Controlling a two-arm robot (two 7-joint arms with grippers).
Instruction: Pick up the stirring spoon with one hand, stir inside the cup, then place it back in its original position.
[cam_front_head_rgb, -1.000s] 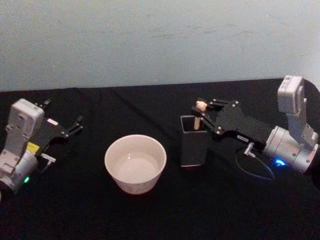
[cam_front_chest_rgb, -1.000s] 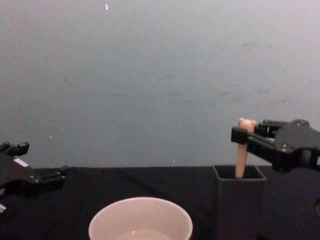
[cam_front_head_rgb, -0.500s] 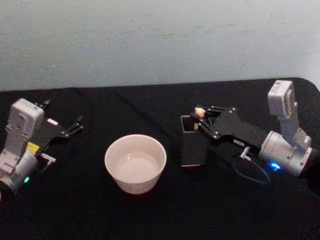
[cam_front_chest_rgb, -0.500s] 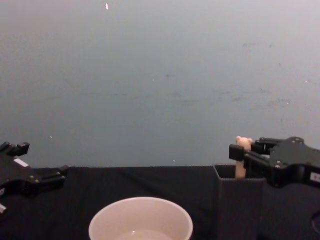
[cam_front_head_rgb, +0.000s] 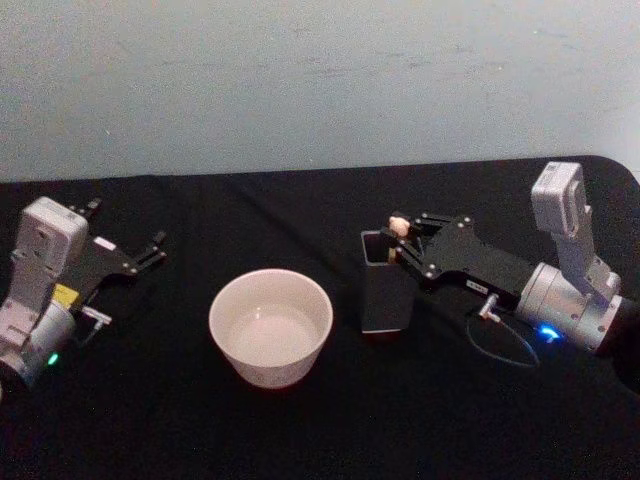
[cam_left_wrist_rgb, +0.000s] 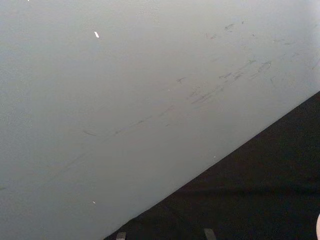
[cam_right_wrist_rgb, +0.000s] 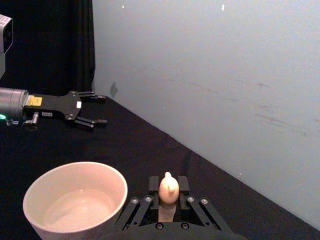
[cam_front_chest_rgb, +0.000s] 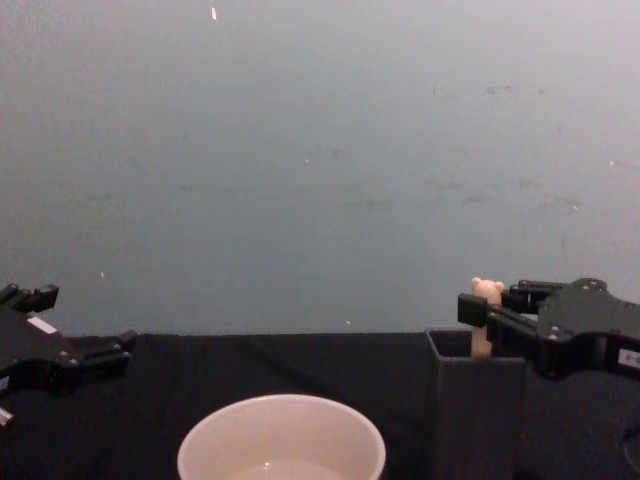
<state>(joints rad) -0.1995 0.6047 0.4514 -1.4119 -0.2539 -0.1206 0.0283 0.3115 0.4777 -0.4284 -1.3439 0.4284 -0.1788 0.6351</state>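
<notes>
Now lower, stirring spoon (cam_front_head_rgb: 398, 224) deeper in holder (cam_front_head_rgb: 384, 292)

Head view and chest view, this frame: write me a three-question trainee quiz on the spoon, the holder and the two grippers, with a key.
1. True or false: the small beige bear-topped stirring spoon stands in the wide round cream-white cup.
2. Which gripper is at the spoon's handle? A) left gripper B) right gripper
3. Fill in: the tall dark grey square-sided holder box stands on the robot's ____ side of the cup.

Key:
1. False; its handle rises out of the holder box, with the bear head just above the rim.
2. B; its fingers are shut on the handle below the bear head. The left gripper is open, off to the left over the black tablecloth.
3. Right.
</notes>
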